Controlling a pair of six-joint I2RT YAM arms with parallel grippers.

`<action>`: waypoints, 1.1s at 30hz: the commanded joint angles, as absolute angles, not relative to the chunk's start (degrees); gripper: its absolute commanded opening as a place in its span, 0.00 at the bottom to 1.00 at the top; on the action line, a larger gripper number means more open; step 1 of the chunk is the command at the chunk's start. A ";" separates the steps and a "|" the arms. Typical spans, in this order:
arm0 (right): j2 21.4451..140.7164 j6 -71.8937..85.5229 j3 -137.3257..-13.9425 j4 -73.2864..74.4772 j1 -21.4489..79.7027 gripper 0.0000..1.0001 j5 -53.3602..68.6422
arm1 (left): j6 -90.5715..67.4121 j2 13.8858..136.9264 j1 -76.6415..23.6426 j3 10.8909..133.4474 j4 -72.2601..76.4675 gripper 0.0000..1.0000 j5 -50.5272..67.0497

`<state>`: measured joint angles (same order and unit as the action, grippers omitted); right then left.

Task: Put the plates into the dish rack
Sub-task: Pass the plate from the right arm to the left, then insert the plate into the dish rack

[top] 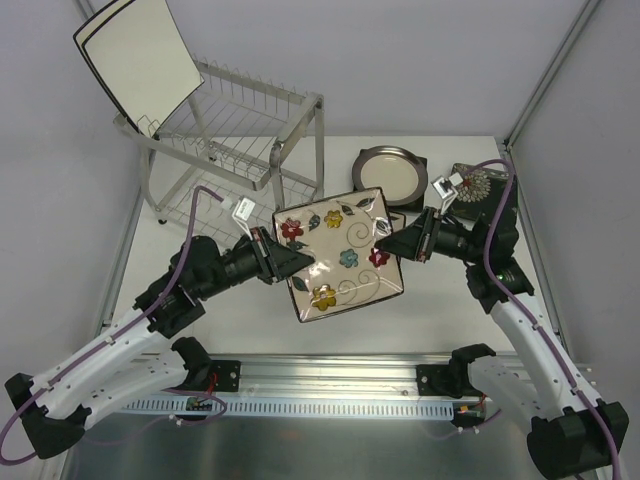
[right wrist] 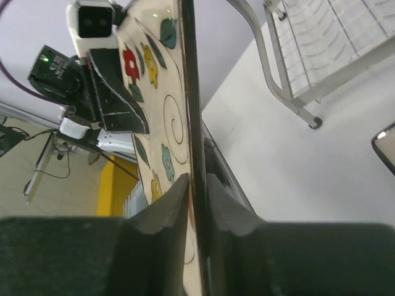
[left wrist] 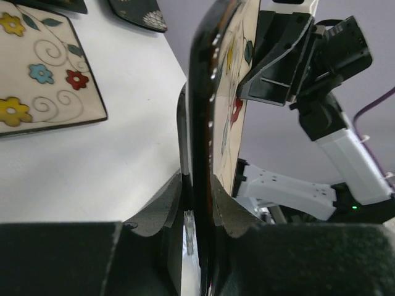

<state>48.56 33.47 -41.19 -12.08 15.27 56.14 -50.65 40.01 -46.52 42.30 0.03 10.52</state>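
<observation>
A cream square plate with coloured flowers hangs face up over the table's middle, held at its left rim. My left gripper is shut on its left rim, and the left wrist view shows the plate edge-on between my left gripper's jaws. My right gripper is opening around the right rim, letting go of the plate. A second flowered plate lies flat on the table. The dish rack stands at the back left, with white black-rimmed plates leaning in its top tier.
A round cream plate rests on a dark square plate at the back, right of the rack. A dark plate with white blooms lies behind my right arm. The rack's leg stands near the held plate.
</observation>
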 commanded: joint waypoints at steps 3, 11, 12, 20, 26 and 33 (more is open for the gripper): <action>47.72 23.14 -46.76 -2.48 15.21 0.40 53.88 | -42.81 37.00 -46.76 42.80 6.41 0.00 7.30; 48.87 13.89 -50.88 11.50 15.21 0.75 51.86 | -36.40 35.42 -46.76 43.59 7.38 0.00 6.85; 48.87 12.93 -51.50 12.82 15.21 0.81 51.42 | -35.86 35.42 -46.76 43.68 7.38 0.00 6.86; 48.61 2.56 -59.85 29.26 14.59 1.00 41.06 | -29.81 35.24 -46.76 45.96 7.29 0.00 7.64; 46.50 0.44 -63.45 36.20 10.73 1.00 33.06 | -25.49 36.47 -46.76 49.48 7.29 0.00 8.78; 41.67 2.02 -62.67 39.72 4.23 1.00 21.20 | -23.03 38.84 -46.76 53.96 7.21 0.00 10.37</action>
<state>44.14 2.35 -61.43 37.08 6.26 28.77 -23.97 39.88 -46.52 46.33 -9.89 7.64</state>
